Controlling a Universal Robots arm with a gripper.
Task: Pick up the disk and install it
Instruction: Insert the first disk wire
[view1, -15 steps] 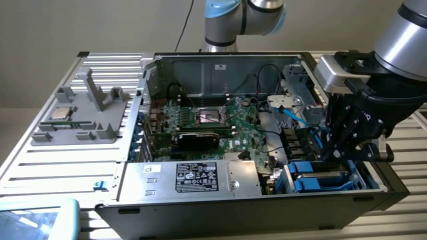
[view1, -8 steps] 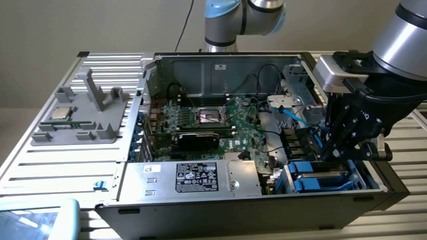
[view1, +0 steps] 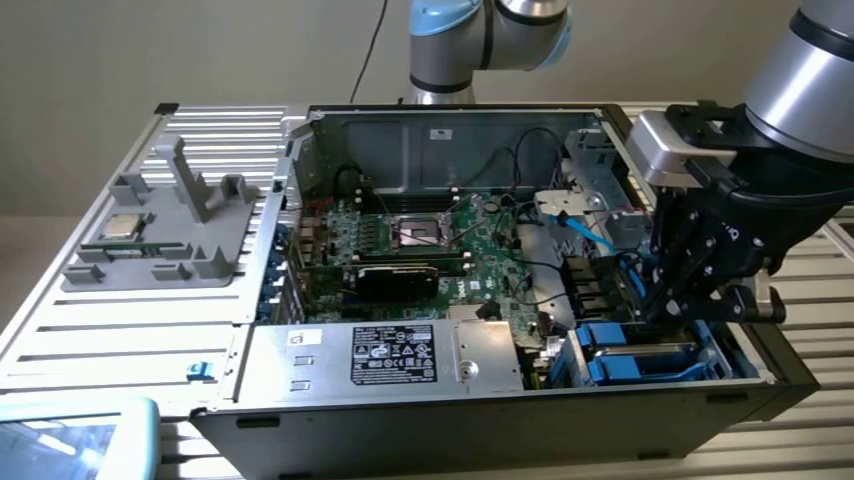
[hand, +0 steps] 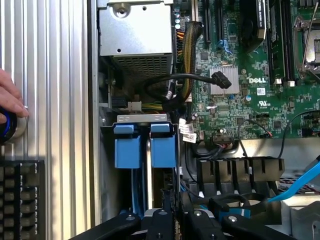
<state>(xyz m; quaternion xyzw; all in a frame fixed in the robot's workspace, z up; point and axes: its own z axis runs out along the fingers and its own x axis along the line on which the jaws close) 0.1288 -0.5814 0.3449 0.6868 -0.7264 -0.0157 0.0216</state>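
The disk stands on edge in the drive bay at the case's corner, and its bright blue carrier tabs show beside a second blue carrier. In the exterior view the disk's blue frame sits low in the bay at the exterior view's right. My gripper reaches straight down onto it. In the wrist view the gripper has its jaws close together on the disk's carrier edge. The disk's metal body and label are hidden inside the bay.
The open computer case holds the motherboard and a silver box with a black-and-white label. A blue cable runs just beside the bay. A grey fixture stands outside the case. A person's hand rests at the table's edge.
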